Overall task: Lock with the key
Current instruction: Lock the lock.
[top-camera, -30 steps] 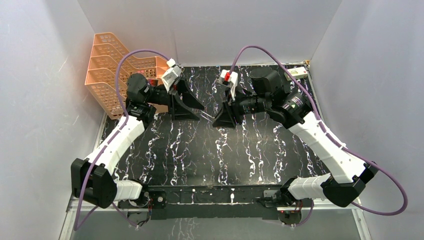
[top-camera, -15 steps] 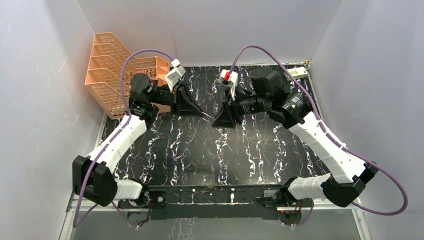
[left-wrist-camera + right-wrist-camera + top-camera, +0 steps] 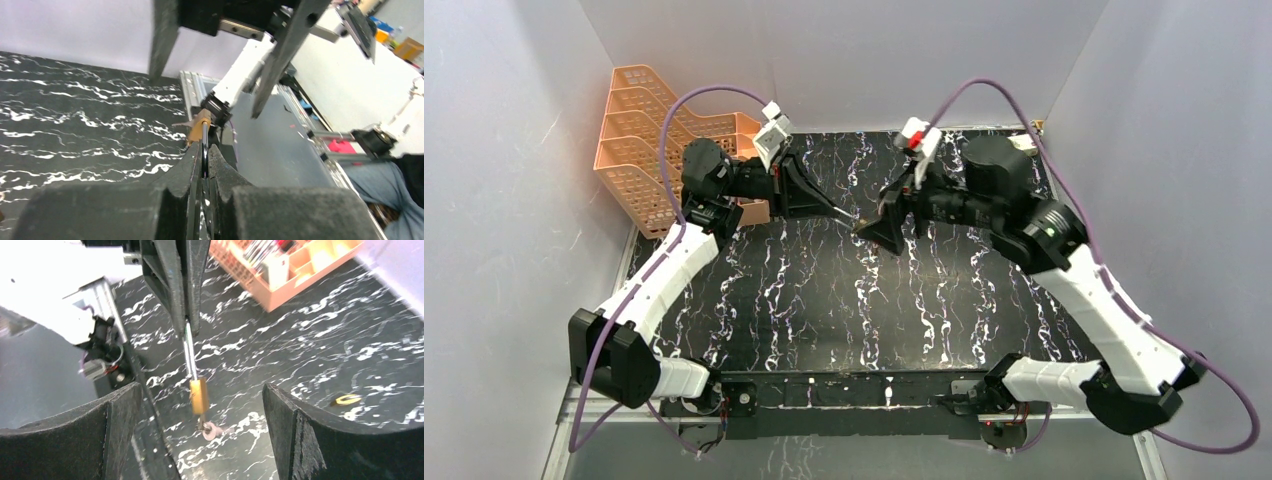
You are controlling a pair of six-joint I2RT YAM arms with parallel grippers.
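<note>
Left wrist view, left gripper (image 3: 204, 153): fingers pressed together, pinching the thin silver shackle (image 3: 204, 142) of the padlock (image 3: 199, 127) right at their tips.
Padlock: small brass body, held by the left gripper in the air above the table and touching nothing else. In the right wrist view it hangs from the shackle, straight out past the left fingertips.
Shackle: only the stretch between the fingers and the body shows. I cannot tell whether it is clicked home.
Key (image 3: 209, 429): sits at the end of the body farthest from the left gripper, with a pale pinkish head. It is blurred, so I cannot tell how deep it sits.
Right gripper (image 3: 200, 386): fingers spread wide, one on each side of the padlock with a clear gap on both sides, gripping nothing.
Right fingers (image 3: 286, 52): seen from the left wrist as two dark bars beyond the padlock and apart from it.
The two arms: in the top view they meet tip to tip over the far half of the table, with the padlock (image 3: 861, 214) between them.
Table (image 3: 824, 300): black with white marbled veins.
Yellow object (image 3: 345, 400): small, lying on the table well to one side of the padlock, too blurred to name.
Basket (image 3: 639, 130): orange mesh, tiered, at the far left corner behind the left arm. Its contents are blurred.
</note>
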